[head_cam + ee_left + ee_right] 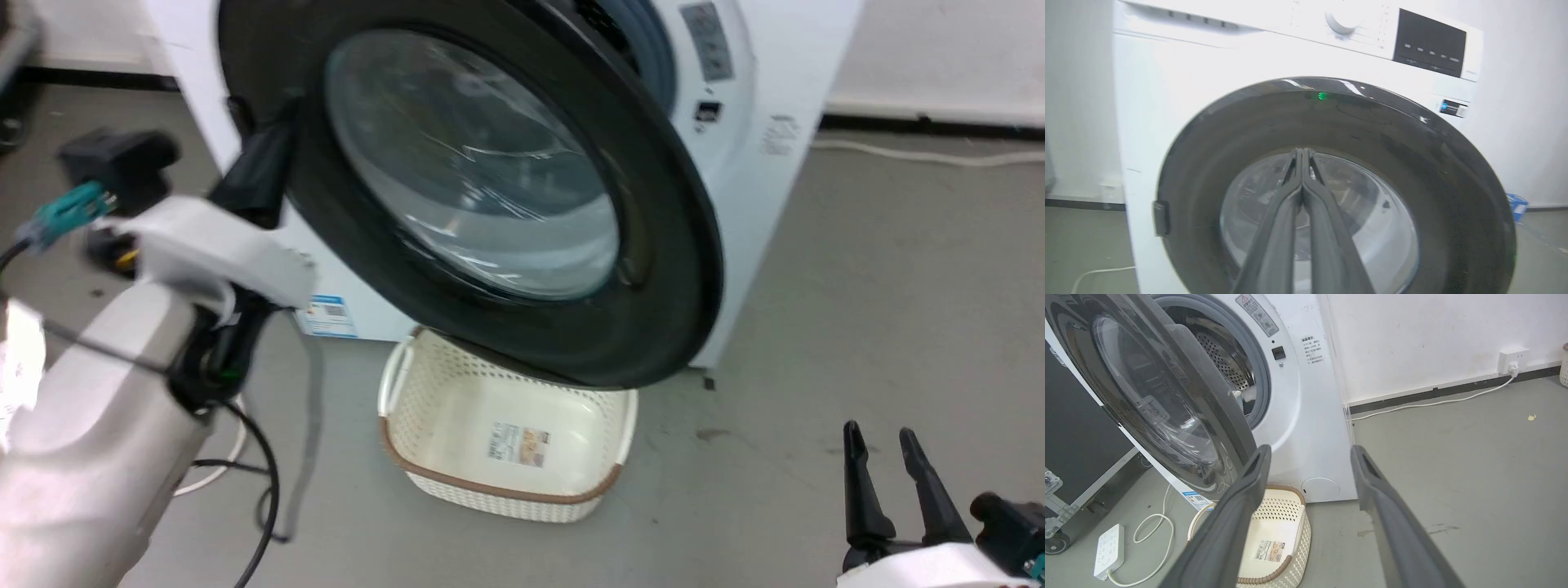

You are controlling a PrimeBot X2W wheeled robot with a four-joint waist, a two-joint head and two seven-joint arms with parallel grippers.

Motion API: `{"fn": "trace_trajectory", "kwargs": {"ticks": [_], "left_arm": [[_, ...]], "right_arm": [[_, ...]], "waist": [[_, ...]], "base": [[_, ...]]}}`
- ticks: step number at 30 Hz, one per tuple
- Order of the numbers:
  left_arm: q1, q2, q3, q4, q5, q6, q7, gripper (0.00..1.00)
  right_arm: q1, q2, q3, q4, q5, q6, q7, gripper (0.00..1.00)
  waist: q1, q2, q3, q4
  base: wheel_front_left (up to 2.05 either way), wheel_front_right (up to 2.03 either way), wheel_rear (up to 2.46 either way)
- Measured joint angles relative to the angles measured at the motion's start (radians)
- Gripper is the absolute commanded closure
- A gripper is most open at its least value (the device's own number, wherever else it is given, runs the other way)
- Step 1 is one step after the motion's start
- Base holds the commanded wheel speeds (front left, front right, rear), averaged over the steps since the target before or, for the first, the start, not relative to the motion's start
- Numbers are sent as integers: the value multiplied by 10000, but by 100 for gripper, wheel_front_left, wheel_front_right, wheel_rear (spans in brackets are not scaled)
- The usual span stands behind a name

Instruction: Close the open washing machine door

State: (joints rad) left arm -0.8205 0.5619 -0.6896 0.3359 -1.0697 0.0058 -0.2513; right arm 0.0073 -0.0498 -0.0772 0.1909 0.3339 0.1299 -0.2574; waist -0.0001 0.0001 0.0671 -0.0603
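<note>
The door [506, 188] stands partly open, swung out from the washer [759, 163], with a gap at its right edge. Its low edge hangs over a basket [490, 498] on the floor [882, 269]. The left claw [1302, 157] is squeezed tight with nothing in it, pointing at the door's outer glass. The right claw [886, 437] is spread wide and empty, with grey floor all around it.

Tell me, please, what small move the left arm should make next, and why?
Probably draw the shut left claw back from the washing machine door, then open the claw. The claw points at the door's outer face, and the door stands ajar: the right wrist view shows the drum opening uncovered.
</note>
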Motion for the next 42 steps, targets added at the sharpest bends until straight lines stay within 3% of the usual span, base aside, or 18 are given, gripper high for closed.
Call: {"fn": "trace_trajectory", "kwargs": {"ticks": [4,7,12,16,22,29,30,33,34,35,37,42], "left_arm": [[1122,65,1768,-838,1923,1068,-56,100],[2435,-176,2964,-1651,3223,1273,-63,100],[4417,-746,4167,-2426,4594,1197,-63,100],[5669,-1152,4602,-2470,5156,901,-61,100],[7045,-1682,4633,-1837,5041,593,-61,100],[7413,-1873,4489,-1333,4842,453,-59,100],[7413,-1916,4485,-1313,4859,485,-59,0],[7412,-1918,4485,-1338,4905,564,-59,0],[7412,-1919,4485,-1342,4947,571,-59,0],[7413,-1923,4489,-1352,4963,606,-59,0],[7417,-1929,4495,-1400,5005,629,-59,0],[7434,-1958,4487,-1615,5154,717,-59,0]], "right_arm": [[118,0,31,48,2,0,0,0],[148,0,59,75,2,0,0,0],[277,-2,90,98,2,0,0,0],[329,0,151,107,-2,0,0,0],[403,0,184,27,-368,0,0,0],[565,0,242,-48,-648,0,0,0],[567,0,265,-96,-917,0,0,0],[572,0,242,-130,-1208,0,4,0],[575,0,240,-159,-1302,0,17,9],[579,0,236,-203,-1335,0,40,53],[589,0,201,-303,-1415,0,146,100],[671,-2,215,-639,-1438,0,464,100]], "waist": [[0,0,-285,419],[-1,-1,-447,620],[-1,0,-637,748],[1,0,-701,704],[0,0,-763,562],[0,0,-764,432],[0,0,-780,418],[0,0,-797,414],[1,0,-805,414],[0,0,-809,416],[1,0,-813,427],[1,0,-795,548]], "base": [[0,0,0],[0,0,0],[0,0,0],[0,0,0],[0,0,0],[0,0,0],[0,0,0],[0,0,0],[0,0,0],[0,0,0],[0,0,0],[0,0,0]]}}
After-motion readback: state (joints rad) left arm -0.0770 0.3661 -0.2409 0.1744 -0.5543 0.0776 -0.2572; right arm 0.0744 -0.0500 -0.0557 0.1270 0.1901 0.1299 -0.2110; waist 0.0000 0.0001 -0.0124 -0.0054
